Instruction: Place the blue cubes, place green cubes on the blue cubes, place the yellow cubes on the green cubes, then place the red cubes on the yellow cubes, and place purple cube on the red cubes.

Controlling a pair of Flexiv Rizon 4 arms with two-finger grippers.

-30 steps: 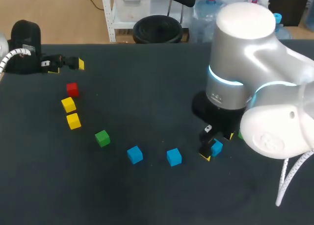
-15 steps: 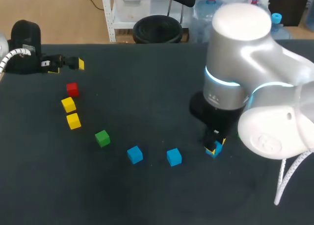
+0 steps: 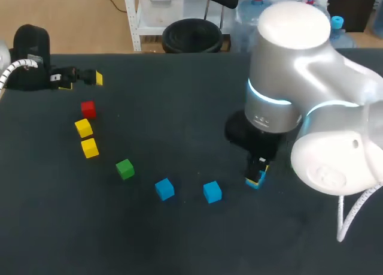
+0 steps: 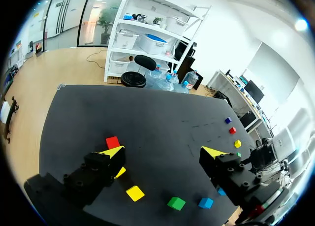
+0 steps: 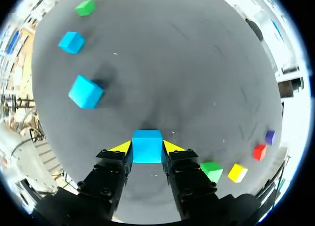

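Note:
My right gripper (image 5: 147, 148) is shut on a blue cube (image 5: 146, 140), held just above the table; in the head view that gripper (image 3: 256, 178) hangs right of two loose blue cubes (image 3: 212, 192) (image 3: 164, 189). Further left lie a green cube (image 3: 125, 168), two yellow cubes (image 3: 90, 147) (image 3: 84, 127) and a red cube (image 3: 88, 109). Beside my right gripper sit a green (image 5: 211, 170), a yellow (image 5: 237, 172), a red (image 5: 259, 151) and a purple cube (image 5: 269, 136). My left gripper (image 3: 84, 78) stands open and empty at the far left, above the red cube (image 4: 112, 142).
My right arm's big elbow (image 3: 299, 77) hides the table's right side in the head view. Bare black tabletop (image 3: 179, 107) stretches between the two arms.
My right gripper has shut on the blue cube and carried it a little to the left, towards the other blue cubes. The left arm has stayed still.

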